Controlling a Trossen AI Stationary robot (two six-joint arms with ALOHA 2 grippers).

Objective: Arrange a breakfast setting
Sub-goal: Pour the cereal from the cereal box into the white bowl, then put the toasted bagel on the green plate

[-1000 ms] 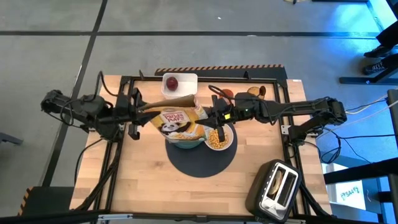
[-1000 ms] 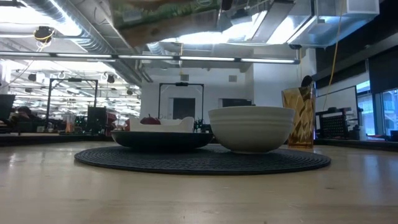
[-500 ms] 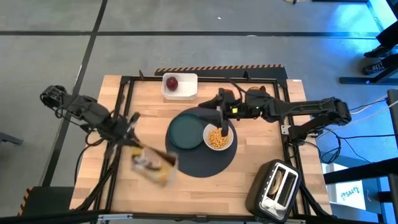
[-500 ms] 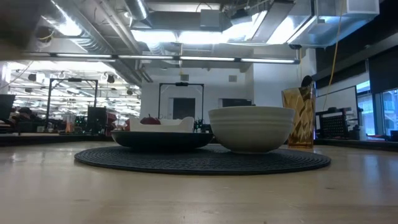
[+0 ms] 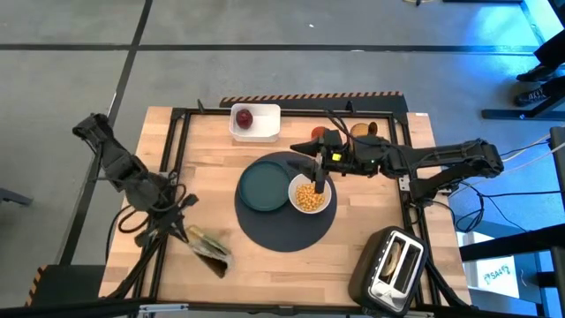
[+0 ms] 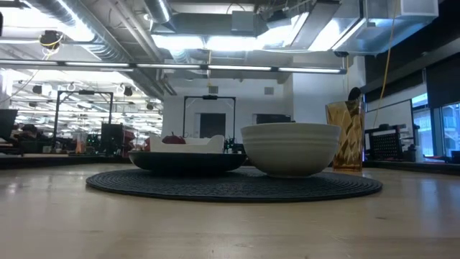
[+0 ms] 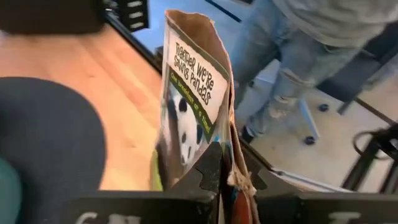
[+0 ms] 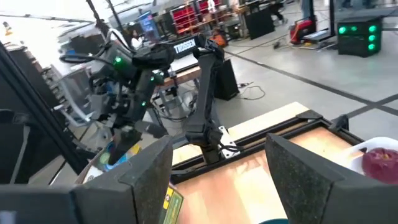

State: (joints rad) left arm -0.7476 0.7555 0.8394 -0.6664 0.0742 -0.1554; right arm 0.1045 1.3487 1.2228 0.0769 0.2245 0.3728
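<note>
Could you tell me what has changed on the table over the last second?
The left gripper carried the cereal box from above the white bowl to the table's front left, jaws shut on it. The right gripper opened above the bowl. The teal plate, mat and toaster stayed put.

Two dark jointed arms; black cables; green lights on left arm

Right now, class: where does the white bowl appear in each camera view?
High view: white bowl, on the right side of the dark round mat.
Low view: centre-right.
Left wrist view: not in it.
Right wrist view: not in it.
Shared landmark: the dark round mat.
</note>
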